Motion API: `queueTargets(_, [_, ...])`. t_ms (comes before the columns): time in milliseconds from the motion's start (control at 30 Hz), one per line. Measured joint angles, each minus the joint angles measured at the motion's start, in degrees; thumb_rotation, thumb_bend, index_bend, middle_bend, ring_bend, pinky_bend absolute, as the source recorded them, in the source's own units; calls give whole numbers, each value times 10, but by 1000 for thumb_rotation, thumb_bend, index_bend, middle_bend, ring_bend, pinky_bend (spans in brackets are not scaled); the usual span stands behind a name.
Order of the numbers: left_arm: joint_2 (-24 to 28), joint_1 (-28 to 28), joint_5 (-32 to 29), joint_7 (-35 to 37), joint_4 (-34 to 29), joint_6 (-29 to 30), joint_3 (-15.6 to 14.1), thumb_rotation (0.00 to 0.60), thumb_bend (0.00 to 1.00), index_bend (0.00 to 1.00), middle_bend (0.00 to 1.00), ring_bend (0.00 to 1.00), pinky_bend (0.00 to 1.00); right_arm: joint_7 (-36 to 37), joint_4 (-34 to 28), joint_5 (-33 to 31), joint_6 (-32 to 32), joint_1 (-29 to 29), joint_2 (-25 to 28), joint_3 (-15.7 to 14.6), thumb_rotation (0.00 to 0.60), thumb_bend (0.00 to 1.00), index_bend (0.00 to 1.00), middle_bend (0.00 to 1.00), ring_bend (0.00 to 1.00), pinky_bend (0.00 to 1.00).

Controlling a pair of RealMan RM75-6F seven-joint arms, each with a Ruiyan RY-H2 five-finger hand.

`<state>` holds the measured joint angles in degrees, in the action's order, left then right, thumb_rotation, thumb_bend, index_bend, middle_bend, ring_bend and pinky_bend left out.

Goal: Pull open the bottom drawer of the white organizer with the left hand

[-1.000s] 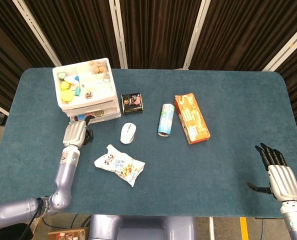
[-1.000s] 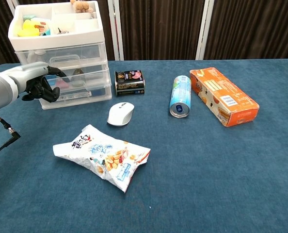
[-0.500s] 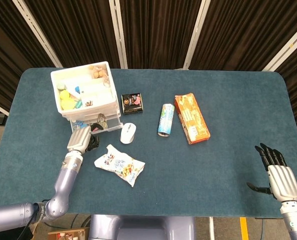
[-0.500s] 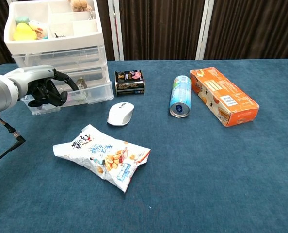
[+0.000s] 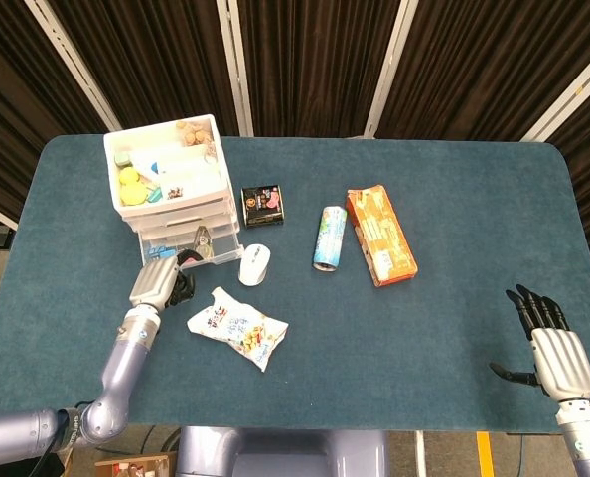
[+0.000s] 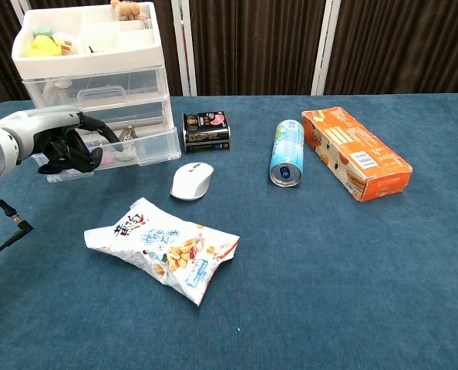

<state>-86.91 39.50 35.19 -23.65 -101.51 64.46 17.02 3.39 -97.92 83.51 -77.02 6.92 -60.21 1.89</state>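
Observation:
The white organizer (image 5: 164, 181) (image 6: 96, 68) stands at the table's far left, its top tray full of small items. Its bottom drawer (image 5: 198, 248) (image 6: 140, 149) sticks out in front of the two drawers above, with small objects showing inside. My left hand (image 5: 159, 281) (image 6: 65, 148) has its fingers curled around the drawer's front left edge and grips it. My right hand (image 5: 553, 346) hovers at the near right edge of the table, fingers spread, holding nothing. It shows only in the head view.
A white mouse (image 5: 254, 264) (image 6: 192, 180) lies just right of the drawer. A snack bag (image 5: 237, 327) (image 6: 163, 249) lies in front, close to my left forearm. Further right are a black tin (image 6: 207, 129), a lying can (image 6: 287, 152) and an orange box (image 6: 356, 152).
My left hand has drawn back toward me and the bottom drawer has slid out with it. The organizer tipped and shifted briefly, then settled upright.

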Motion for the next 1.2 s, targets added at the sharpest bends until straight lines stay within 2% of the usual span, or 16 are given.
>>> queueTargets(267, [19,-11,27,20,-38,3,-11,600,674,287,991,912,894,0,0,1,0,0,0,0,600,133,0,0,0,46])
queueTargets(333, [26,-16,40,21,-46,9,-17,600,606,232,952,871,880,-1,0,2,-1,0,0,-1,600,133,0,0,0,46])
queueTargets(400, [34,-19,53,15,-51,17,-28,600,384,98,791,720,794,-1,0,1,-1,0,0,-1,600,133,0,0,0,46])
queueTargets(433, [37,-20,56,10,-53,20,-32,600,303,61,711,647,754,-1,0,1,-1,0,0,-1,600,133,0,0,0,46])
queueTargets(500, [44,-21,58,-7,-55,27,-40,600,135,11,477,435,631,-2,0,1,-1,0,-1,-1,600,134,0,0,0,46])
queueTargets(600, [55,-23,69,-38,-62,43,-58,600,54,1,290,264,495,-2,0,1,0,0,-1,-1,600,134,0,0,0,46])
queueTargets(700, [73,-31,89,-54,-76,61,-79,600,43,2,185,163,382,-3,1,0,0,0,-1,-1,600,133,0,0,0,46])
queueTargets(933, [107,-67,165,-59,-97,101,-125,600,43,5,49,14,206,-5,5,-2,-7,-1,-1,3,600,133,0,0,0,46])
queueTargets(1000, [114,-84,208,-59,-90,123,-146,600,44,4,14,0,146,-9,7,-2,-9,-1,-2,5,600,133,0,0,0,45])
queueTargets(1200, [143,-157,349,-51,-19,216,-218,600,44,0,0,0,90,-37,19,0,-26,-4,-9,9,600,131,0,0,0,31])
